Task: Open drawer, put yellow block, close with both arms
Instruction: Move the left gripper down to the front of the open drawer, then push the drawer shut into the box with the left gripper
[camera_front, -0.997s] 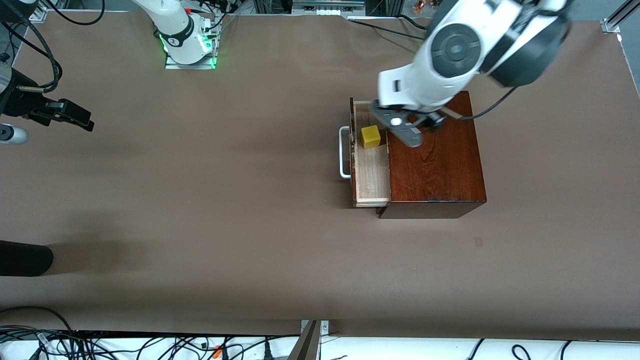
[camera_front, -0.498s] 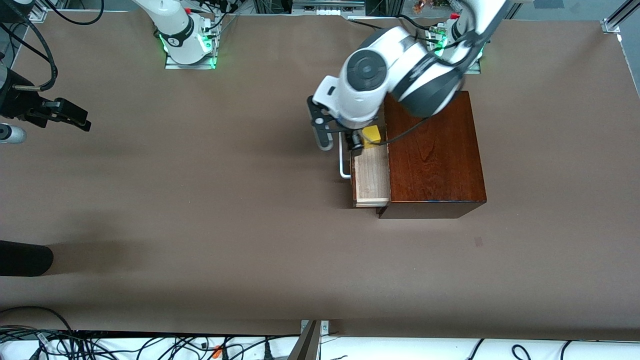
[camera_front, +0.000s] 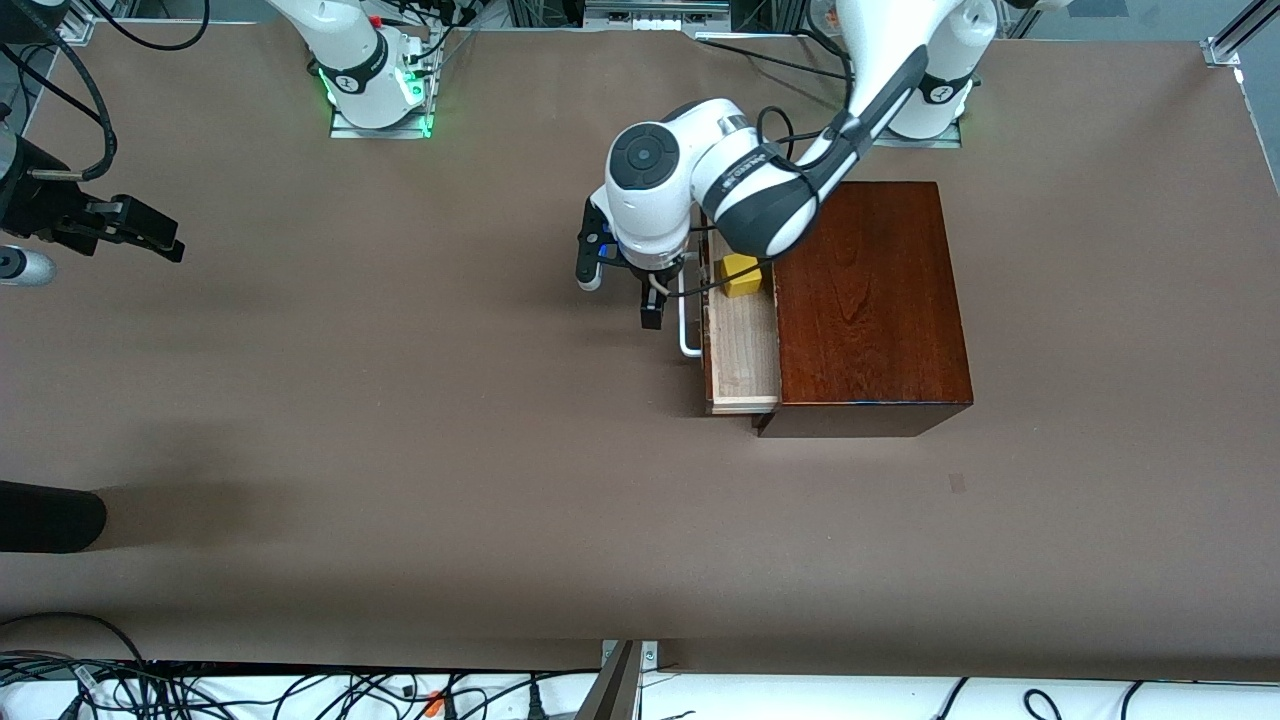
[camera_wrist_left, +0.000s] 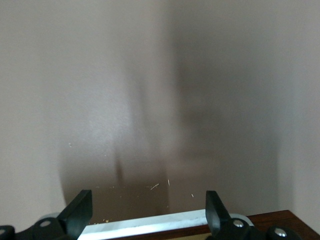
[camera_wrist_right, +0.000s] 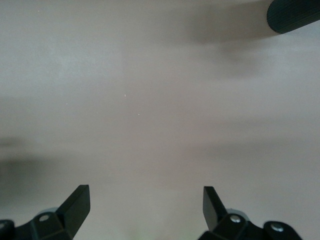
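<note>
The reddish-brown box (camera_front: 870, 300) has its drawer (camera_front: 745, 345) pulled out toward the right arm's end of the table. The yellow block (camera_front: 741, 275) rests in the pale tray, at the end farther from the front camera. My left gripper (camera_front: 618, 298) hangs open just in front of the drawer, by the white handle (camera_front: 688, 325). In the left wrist view the handle bar (camera_wrist_left: 150, 225) runs between the open left gripper (camera_wrist_left: 147, 200) fingers, untouched, with the dark drawer front (camera_wrist_left: 272, 219) beside it. My right gripper (camera_front: 140, 235) waits open over bare table (camera_wrist_right: 145, 195).
A black rounded object (camera_front: 50, 515) lies at the table edge at the right arm's end, also seen in the right wrist view (camera_wrist_right: 295, 15). Cables run along the table's edge nearest the front camera and around the arm bases.
My left arm has swung from over the box top across the drawer and come down in front of the handle. The block, drawer and right arm have stayed put.
</note>
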